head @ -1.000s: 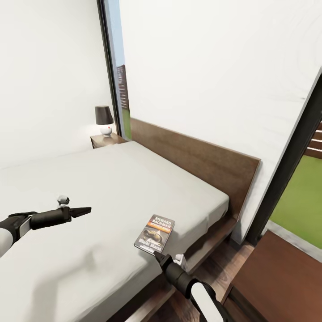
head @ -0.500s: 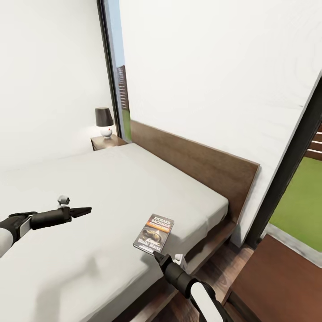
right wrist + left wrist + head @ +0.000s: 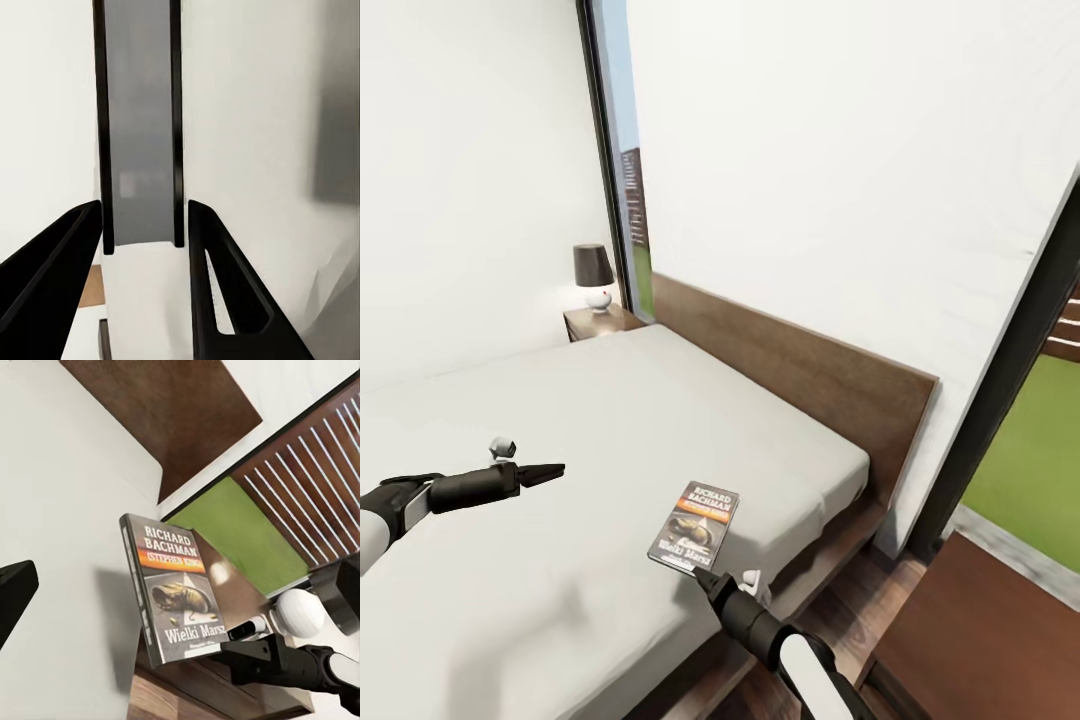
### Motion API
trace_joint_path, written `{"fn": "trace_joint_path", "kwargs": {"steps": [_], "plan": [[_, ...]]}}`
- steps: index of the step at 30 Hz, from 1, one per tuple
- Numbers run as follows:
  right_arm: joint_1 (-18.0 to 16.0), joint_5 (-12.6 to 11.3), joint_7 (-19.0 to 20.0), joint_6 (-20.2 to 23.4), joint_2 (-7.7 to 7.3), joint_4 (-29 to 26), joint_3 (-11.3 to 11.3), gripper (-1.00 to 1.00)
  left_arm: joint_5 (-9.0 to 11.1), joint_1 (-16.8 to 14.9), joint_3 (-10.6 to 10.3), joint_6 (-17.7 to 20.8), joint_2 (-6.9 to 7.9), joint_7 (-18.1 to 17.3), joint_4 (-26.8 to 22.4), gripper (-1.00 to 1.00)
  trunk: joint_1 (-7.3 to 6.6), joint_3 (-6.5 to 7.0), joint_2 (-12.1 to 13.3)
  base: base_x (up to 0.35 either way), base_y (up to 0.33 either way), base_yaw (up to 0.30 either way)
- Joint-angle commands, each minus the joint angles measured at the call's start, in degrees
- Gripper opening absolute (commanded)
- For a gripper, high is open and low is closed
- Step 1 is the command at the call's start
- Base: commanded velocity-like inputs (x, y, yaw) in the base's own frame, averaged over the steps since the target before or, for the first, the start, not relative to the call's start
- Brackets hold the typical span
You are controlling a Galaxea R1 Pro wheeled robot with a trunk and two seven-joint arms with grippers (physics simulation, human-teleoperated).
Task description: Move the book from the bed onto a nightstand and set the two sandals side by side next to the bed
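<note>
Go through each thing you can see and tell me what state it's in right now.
Dark paperback book with orange band: held above the grey mattress, near its edge.
Right gripper: closed on the book's near edge.
Left gripper: open, above the mattress.
Dark-shaded table lamp: upright on the far nightstand.

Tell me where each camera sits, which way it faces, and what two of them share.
Head view: from the robot's head, looking down over the light-grey mattress bed; both arms show.
Left wrist view: near the left gripper, facing the dark paperback book with an orange band; the right arm's black gripper shows beside it.
Right wrist view: along the right gripper's two black fingers, spread apart, toward the book's edge between them.
Shared: head and left wrist views both show the book.
</note>
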Motion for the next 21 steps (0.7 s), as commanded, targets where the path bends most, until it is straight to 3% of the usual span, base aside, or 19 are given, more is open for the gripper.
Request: {"fn": "trace_joint_path", "kwargs": {"steps": [1,21], "plan": [[-0.02,-0.29,0.03,0.10,-0.01,0.01,0.01,-1.00,-0.60,-0.03,0.39,0.61,0.00,-0.27,-0.04,1.00,-0.23,0.13,0.39,0.000,0.000,0.000],[-0.02,-0.32,-0.13,-0.71,-0.08,0.03,0.26,-1.00,-0.61,-0.03,0.39,0.63,-0.02,-0.27,-0.01,1.00,-4.63,3.72,8.41,0.000,0.000,0.000]]}}
